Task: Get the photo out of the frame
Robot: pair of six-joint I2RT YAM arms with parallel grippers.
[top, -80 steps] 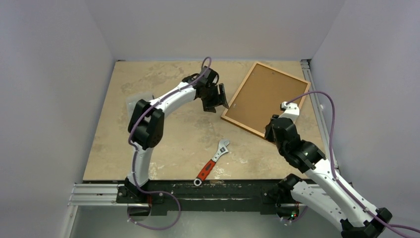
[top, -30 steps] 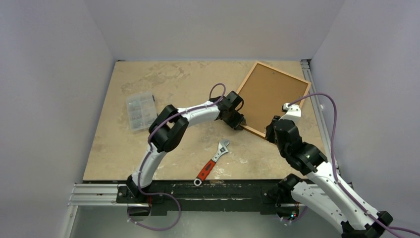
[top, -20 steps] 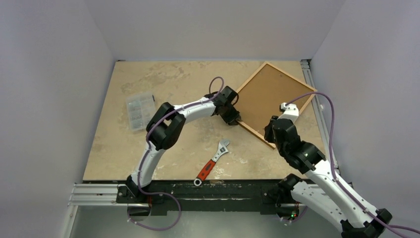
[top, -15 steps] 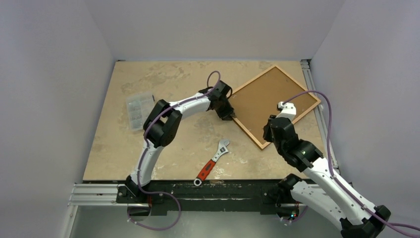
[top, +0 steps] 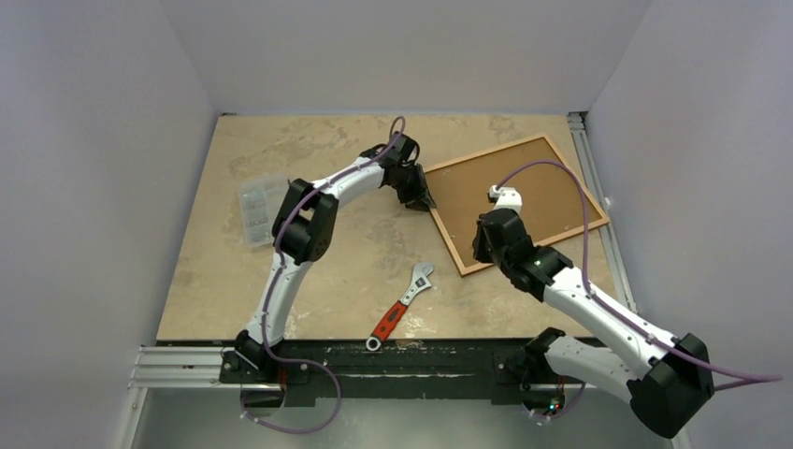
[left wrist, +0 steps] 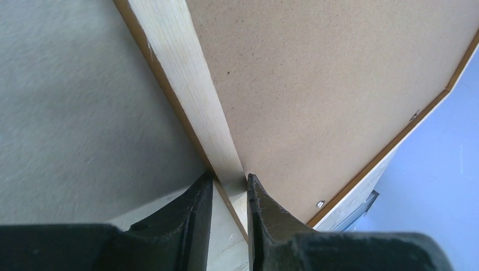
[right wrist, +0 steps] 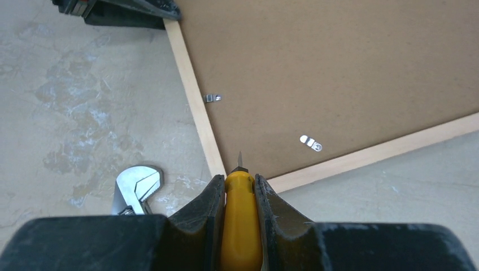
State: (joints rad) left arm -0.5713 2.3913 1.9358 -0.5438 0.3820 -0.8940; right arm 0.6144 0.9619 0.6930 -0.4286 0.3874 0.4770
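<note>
The frame (top: 445, 223) lies face down at the table's right back, and its cork-brown backing board (top: 552, 210) faces up. The photo is hidden beneath that board. My left gripper (top: 421, 192) is shut on the frame's pale left border (left wrist: 186, 84), one finger on each side (left wrist: 229, 179). My right gripper (top: 483, 251) hovers by the frame's near corner. It is shut (right wrist: 238, 179) on a yellow-handled screwdriver (right wrist: 240, 226), whose thin tip points at that corner's border (right wrist: 195, 113). Several small metal clips (right wrist: 212, 97) (right wrist: 311, 143) sit on the backing board (right wrist: 339, 68).
An adjustable wrench with a red handle (top: 402, 307) lies near the front middle, its head (right wrist: 135, 189) just left of my right fingers. A clear plastic parts box (top: 262, 208) sits at the left. A metal rail (top: 603, 178) runs along the table's right edge.
My left gripper came down onto the frame's border, shut on it and swung the frame clockwise, toward the back left. My right arm moved left with the screwdriver, following the near corner.
</note>
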